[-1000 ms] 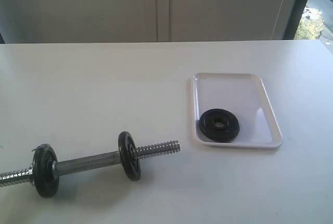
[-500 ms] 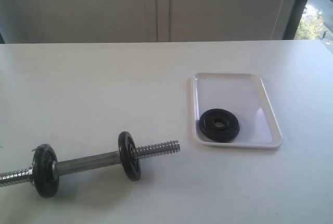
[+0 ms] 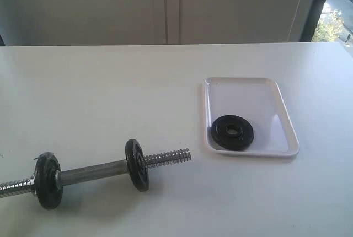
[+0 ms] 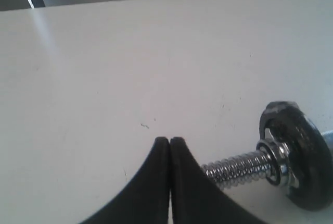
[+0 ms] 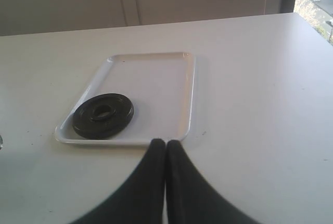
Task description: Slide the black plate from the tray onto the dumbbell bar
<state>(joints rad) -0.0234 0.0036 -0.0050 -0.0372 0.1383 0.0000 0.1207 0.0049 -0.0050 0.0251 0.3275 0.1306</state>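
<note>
The dumbbell bar (image 3: 91,172) lies on the white desk (image 3: 110,93) at about 8 o'clock in the exterior view. It runs roughly from 9 o'clock to 3 o'clock with a slight tilt, and its left end is cut off by the frame edge. Two small black discs stand upright on it, the left disc (image 3: 47,180) and the right disc (image 3: 137,165). Past the right disc, the bare threaded end (image 3: 168,157) points toward 3 o'clock.

The left end effector (image 4: 169,140) has its two black fingers pressed together tip to tip, narrow and holding nothing. It is over bare desk, with one threaded end of the bar and a disc near it.

The tray (image 3: 251,80) sits at about 4 o'clock, with a strip of bare desk between it and the threaded end. The black plate (image 3: 232,132) lies flat inside the tray, in its 7 o'clock corner and close to the rim.

The right end effector (image 5: 165,142) is likewise narrow, fingers together and empty. It is above the desk, well short of the tray and apart from the plate.
</note>
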